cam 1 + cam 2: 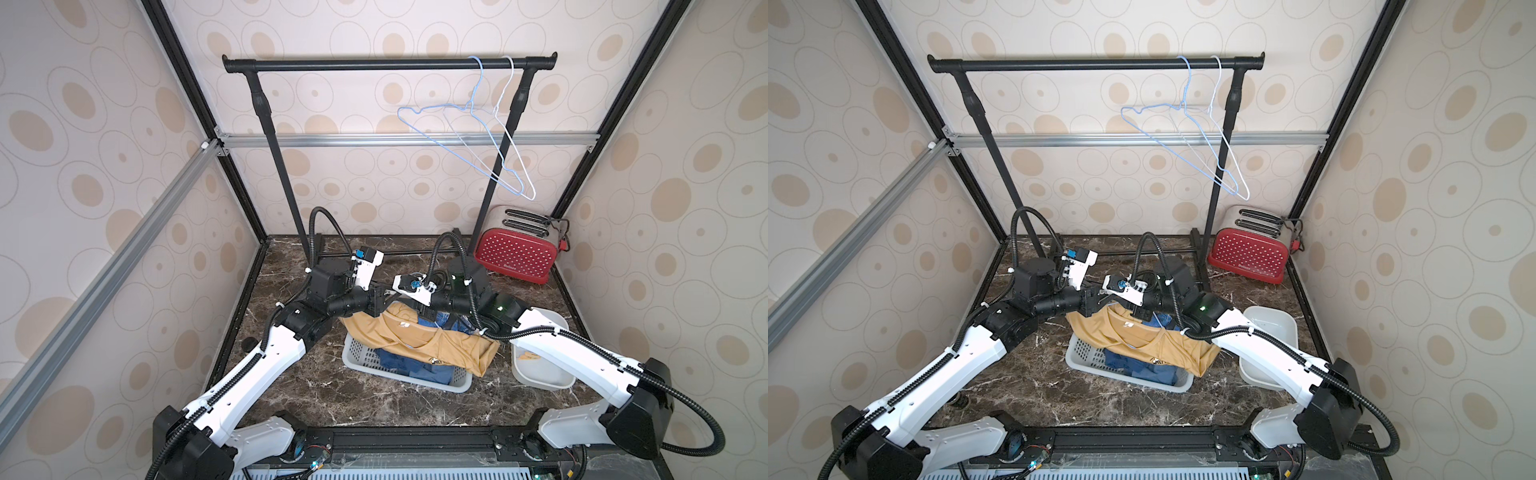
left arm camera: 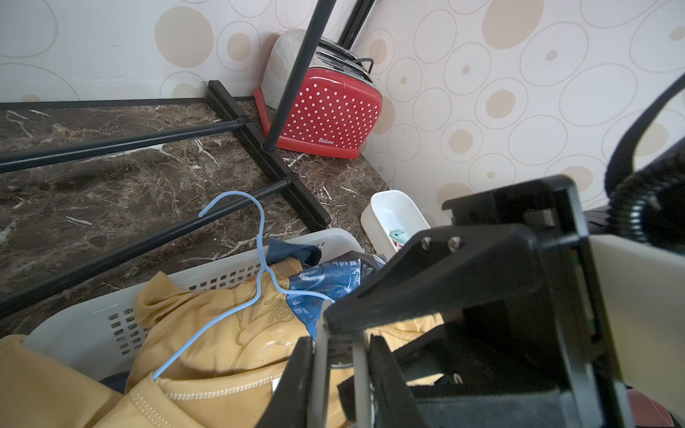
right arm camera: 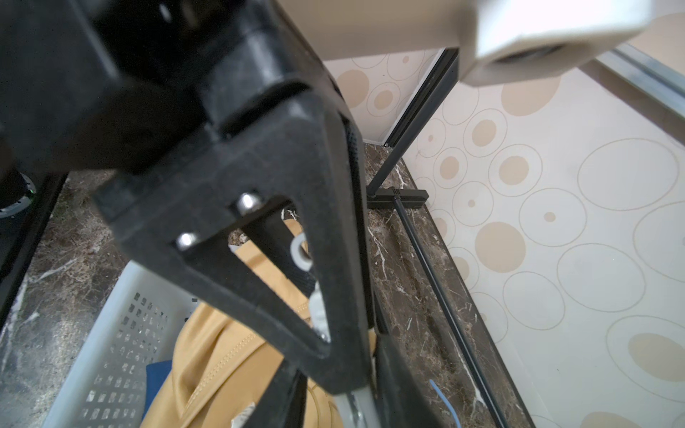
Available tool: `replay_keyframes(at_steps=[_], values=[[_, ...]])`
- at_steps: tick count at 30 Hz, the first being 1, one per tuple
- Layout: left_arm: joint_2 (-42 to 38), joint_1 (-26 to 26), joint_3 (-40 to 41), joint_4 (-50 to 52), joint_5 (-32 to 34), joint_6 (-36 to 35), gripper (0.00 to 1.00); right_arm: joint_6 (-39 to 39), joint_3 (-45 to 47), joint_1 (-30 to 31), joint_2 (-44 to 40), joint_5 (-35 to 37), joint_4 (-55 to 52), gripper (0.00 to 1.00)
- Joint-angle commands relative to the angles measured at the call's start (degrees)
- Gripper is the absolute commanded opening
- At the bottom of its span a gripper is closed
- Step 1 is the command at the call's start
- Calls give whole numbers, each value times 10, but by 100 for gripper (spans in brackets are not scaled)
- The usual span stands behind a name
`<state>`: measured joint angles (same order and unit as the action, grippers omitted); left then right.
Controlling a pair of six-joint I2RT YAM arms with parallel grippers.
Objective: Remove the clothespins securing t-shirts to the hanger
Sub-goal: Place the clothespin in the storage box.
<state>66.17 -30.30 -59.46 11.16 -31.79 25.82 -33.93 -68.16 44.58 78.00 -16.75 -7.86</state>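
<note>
A pale grey clothespin (image 2: 321, 370) stands between the fingers of my left gripper (image 2: 341, 370), which is shut on its two legs above the mustard yellow t-shirt (image 2: 222, 333). In both top views the grippers meet over the basket: left gripper (image 1: 384, 298), right gripper (image 1: 395, 296). My right gripper (image 3: 344, 400) reaches in from the opposite side. Its fingers stand close around the same clothespin (image 3: 357, 407), with a sliver of shirt showing beside one finger. A light blue wire hanger (image 2: 259, 259) lies on the yellow t-shirt (image 1: 432, 340), one end inside the collar. Blue t-shirts (image 1: 399, 361) lie underneath.
The shirts fill a pale perforated basket (image 1: 361, 359). To its right is a white bin (image 1: 540, 374) holding loose pegs (image 2: 398, 235). A red dotted toaster (image 1: 515, 253) stands in the back right corner. The black clothes rack (image 1: 386, 64) carries two empty wire hangers (image 1: 517, 192).
</note>
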Motion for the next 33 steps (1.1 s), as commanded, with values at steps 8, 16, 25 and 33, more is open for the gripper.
replay_keyframes(at_steps=[8, 16, 25, 33], values=[[-15, -1, -7, -15, -8, 10, 33, -36, -29, 3, 7, 18, -20, 11], [-22, -2, -4, -20, 0, -5, 58, -49, -30, 4, 2, 54, -44, 6], [-24, -1, 10, -41, 6, -40, 67, -70, -3, -2, -44, 147, -121, 5], [-9, -19, 58, -103, 19, -73, 66, -32, 99, -67, -167, 250, -163, 7]])
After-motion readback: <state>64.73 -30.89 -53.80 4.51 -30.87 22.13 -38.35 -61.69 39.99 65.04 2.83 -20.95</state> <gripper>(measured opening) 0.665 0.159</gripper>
